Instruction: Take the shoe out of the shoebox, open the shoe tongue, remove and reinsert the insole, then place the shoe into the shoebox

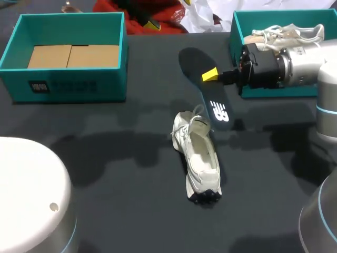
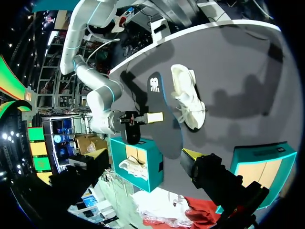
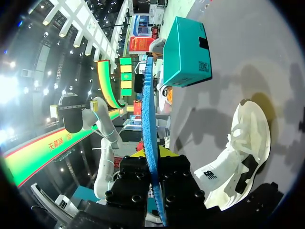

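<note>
The insole (image 1: 190, 59) is clamped by the right gripper (image 1: 210, 75) and held off the table (image 1: 116, 158). The shoe (image 1: 200, 158) is laid just beside it, likely for reinsertion.

White shoe (image 1: 200, 158), black insole (image 1: 192, 61), teal shoebox (image 1: 68, 84)

Silver arm (image 1: 308, 63), black yellow-tipped tool (image 1: 210, 75)
</note>
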